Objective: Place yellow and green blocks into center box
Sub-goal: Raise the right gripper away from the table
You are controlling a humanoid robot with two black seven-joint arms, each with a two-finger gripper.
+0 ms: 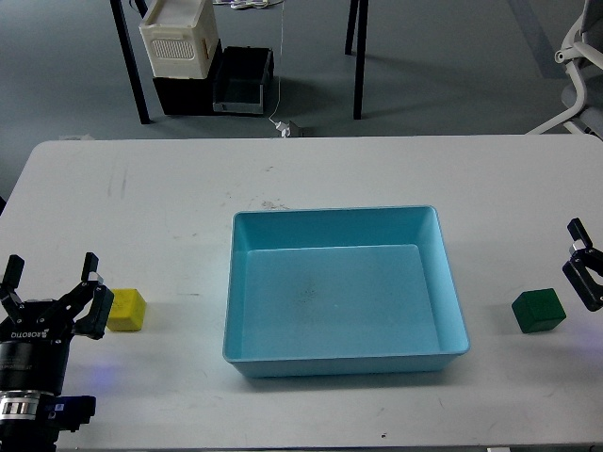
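The yellow block [126, 310] lies on the white table [141, 198], left of the light-blue center box [345, 356], which holds nothing. My left gripper [52, 281] stands open at the bottom left, its right finger just beside the yellow block and not touching it. The green block [539, 311] rests on the table right of the box. My right gripper [586, 268] comes in at the right edge, just above and right of the green block. Only one finger [581, 273] of it shows; the other is cut off by the frame.
Beyond the table's far edge, a white slotted crate [179, 40] sits on black bins [240, 80] on the floor, between dark table legs [358, 56]. A white chair base [575, 85] stands at the top right.
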